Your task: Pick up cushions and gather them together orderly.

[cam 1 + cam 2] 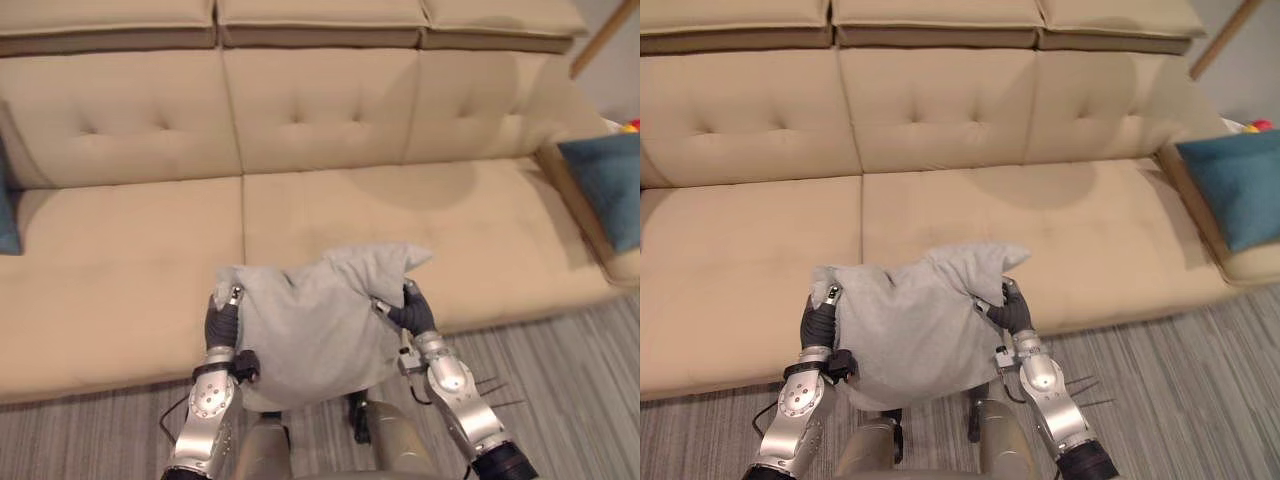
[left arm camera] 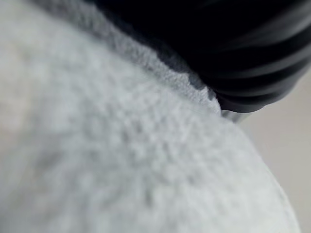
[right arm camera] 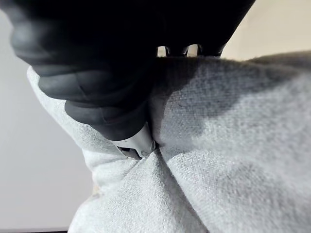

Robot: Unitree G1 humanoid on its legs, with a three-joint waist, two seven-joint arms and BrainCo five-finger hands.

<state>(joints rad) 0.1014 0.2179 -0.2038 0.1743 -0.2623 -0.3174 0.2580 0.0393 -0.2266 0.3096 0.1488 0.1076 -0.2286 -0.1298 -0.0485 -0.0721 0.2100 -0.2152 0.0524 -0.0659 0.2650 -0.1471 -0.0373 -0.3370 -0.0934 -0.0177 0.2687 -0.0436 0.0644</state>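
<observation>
Beige sofa (image 1: 120, 270) spans the view, seat pads bare. The grey cushion (image 1: 315, 320) is off the seat, held up over the sofa's front edge near the middle, clamped between both hands. One blue cushion (image 1: 610, 185) sits at the sofa's right end against the armrest, well apart from the grey one. A dark blue sliver (image 1: 6, 215) at the left end may be another, can't confirm. On the cushion's left side, the left hand (image 1: 222, 318) grips the corner. On its right side, the right hand (image 1: 412, 312) pinches a fold of fabric between thumb and fingers. My read: early. One cushion lifted, nothing gathered. Remaining: carry grey over beside blue, fetch any others.
</observation>
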